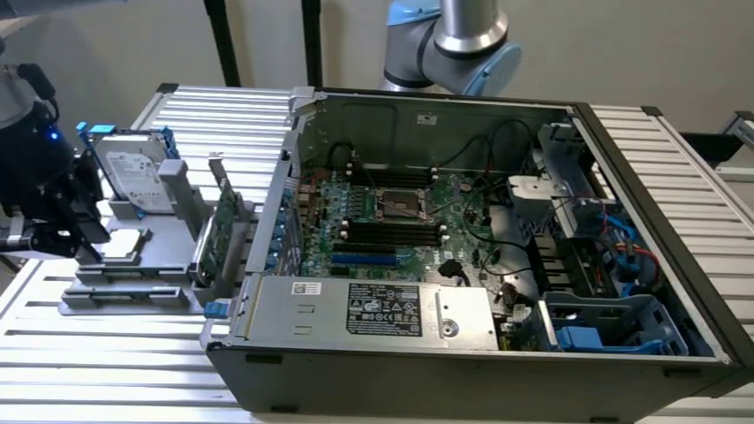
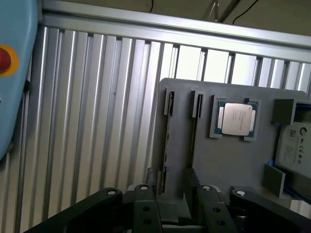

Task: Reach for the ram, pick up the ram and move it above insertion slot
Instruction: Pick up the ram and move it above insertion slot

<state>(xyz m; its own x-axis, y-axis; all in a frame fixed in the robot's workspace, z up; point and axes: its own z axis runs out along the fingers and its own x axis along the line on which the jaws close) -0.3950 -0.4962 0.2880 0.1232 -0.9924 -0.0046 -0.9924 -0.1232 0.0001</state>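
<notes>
The grey parts holder (image 2: 228, 165) lies on the slatted table, directly under my gripper (image 2: 172, 187). Two long narrow slots run along the holder. A thin dark strip (image 2: 166, 145) stands in one of them and looks like the ram seen edge-on. My black fingers (image 2: 151, 178) stand apart on either side of that slot's near end, open, with nothing between them. In the exterior view my gripper (image 1: 35, 231) hangs at the far left, beside the holder (image 1: 130, 291). The motherboard's black slots (image 1: 395, 231) lie inside the open computer case.
A silver processor (image 2: 236, 119) and a hard drive (image 2: 296, 148) also sit on the holder. A broader green card with a metal bracket (image 1: 224, 230) stands upright between the holder and the case wall (image 1: 282, 203). A light-blue box with a red button (image 2: 2, 59) is close by.
</notes>
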